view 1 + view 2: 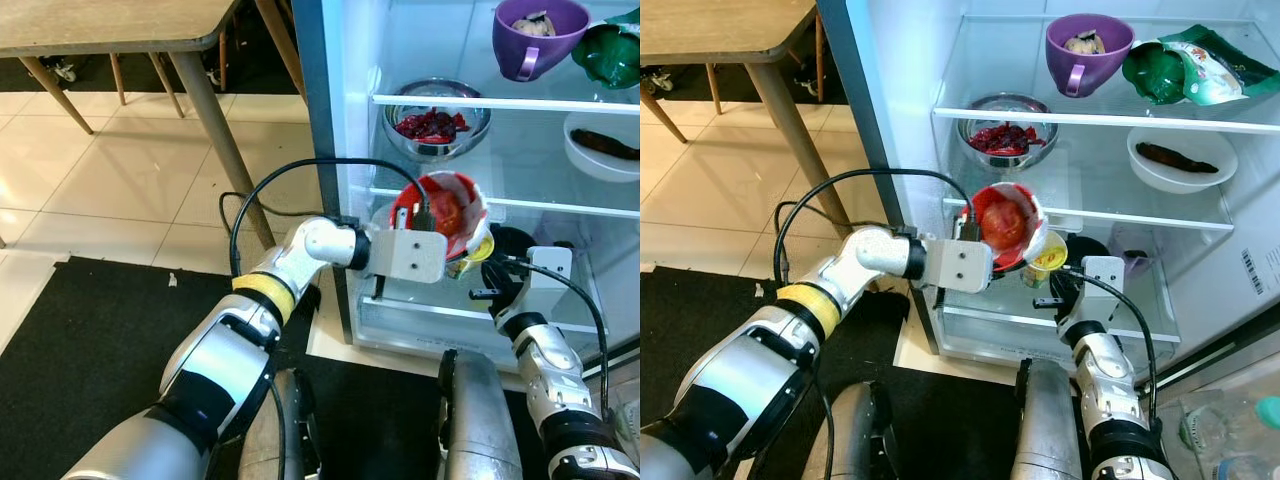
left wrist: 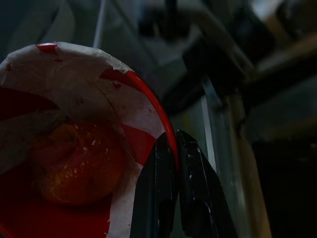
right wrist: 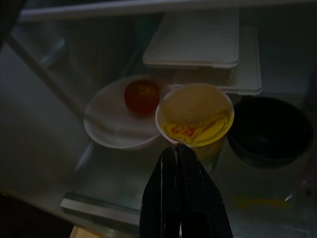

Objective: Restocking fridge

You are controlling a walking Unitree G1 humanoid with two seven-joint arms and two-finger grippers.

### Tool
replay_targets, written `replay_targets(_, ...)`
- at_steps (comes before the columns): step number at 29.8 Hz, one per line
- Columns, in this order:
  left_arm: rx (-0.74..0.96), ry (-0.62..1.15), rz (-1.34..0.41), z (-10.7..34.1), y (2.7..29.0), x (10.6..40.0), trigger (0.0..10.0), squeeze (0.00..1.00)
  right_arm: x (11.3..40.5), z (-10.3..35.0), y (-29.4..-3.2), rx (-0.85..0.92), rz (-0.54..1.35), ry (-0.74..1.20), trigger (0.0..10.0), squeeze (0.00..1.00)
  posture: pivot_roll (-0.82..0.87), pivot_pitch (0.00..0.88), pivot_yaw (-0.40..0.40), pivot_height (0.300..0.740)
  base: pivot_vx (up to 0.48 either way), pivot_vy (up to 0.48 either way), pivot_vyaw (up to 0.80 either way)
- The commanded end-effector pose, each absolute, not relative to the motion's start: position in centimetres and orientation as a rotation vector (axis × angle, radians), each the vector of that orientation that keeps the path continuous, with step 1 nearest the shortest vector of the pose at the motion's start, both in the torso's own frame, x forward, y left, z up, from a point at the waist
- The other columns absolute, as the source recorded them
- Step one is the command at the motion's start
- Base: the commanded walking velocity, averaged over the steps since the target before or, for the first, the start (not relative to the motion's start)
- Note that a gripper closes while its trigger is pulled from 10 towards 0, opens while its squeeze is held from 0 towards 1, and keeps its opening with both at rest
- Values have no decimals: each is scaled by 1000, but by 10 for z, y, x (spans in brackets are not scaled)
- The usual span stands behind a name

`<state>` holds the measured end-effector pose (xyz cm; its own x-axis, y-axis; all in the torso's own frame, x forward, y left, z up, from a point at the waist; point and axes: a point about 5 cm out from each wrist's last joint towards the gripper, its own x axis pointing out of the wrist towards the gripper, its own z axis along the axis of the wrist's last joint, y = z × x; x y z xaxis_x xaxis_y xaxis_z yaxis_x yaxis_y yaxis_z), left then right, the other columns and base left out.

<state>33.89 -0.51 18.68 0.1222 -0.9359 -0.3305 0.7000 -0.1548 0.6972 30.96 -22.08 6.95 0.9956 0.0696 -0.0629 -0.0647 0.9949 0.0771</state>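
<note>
The left claw (image 2: 171, 198) is pinched tight on the rim of a red-and-white bowl (image 1: 445, 212) with a tomato (image 2: 77, 163) inside, holding it tilted at the mouth of the open fridge (image 1: 902, 150), over the front edge of the lower shelf (image 1: 1050, 335). So this bowl is not yet stocked; it hangs in the air and needs setting down. The right claw (image 3: 178, 153) hovers low in front of that same shelf, fingers pressed together and holding nothing, pointed at a yellow cup (image 3: 194, 117). Behind the cup sit a white plate (image 3: 111, 124) with another tomato, a black bowl (image 3: 270, 130) toward the shelf's right side and a white box (image 3: 198, 47) at the back. Higher up the job looks well along: a steel bowl (image 1: 1006, 128) of red bits and a white dish (image 1: 1180, 158) on the middle shelf, a purple cup (image 1: 1087, 47) and a green bag (image 1: 1180, 66) on top. The remaining work, I'd judge, is finding room down low for the held bowl, and that shelf is clear near its front edge.
</note>
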Motion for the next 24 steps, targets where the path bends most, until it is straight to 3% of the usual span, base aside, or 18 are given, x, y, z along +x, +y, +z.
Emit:
replay_targets(1,899,-423,-1535,198,-22,331,10000,0,306,67,-220,88,60,78,10000,0,-75,242,96,515,0,0,0)
replay_targets(11,918,-445,-1601,195,-44,319,10000,0,305,71,-218,90,52,67,10000,0,-76,256,99,515,0,0,0)
replay_targets(17,1057,-384,-1396,202,-45,340,10000,0,306,78,-224,88,-4,46,10000,0,-87,270,105,515,0,0,0)
replay_targets(24,1057,-326,-1275,207,-39,352,10000,0,303,81,-226,87,-23,37,10000,0,-102,279,117,515,0,0,0)
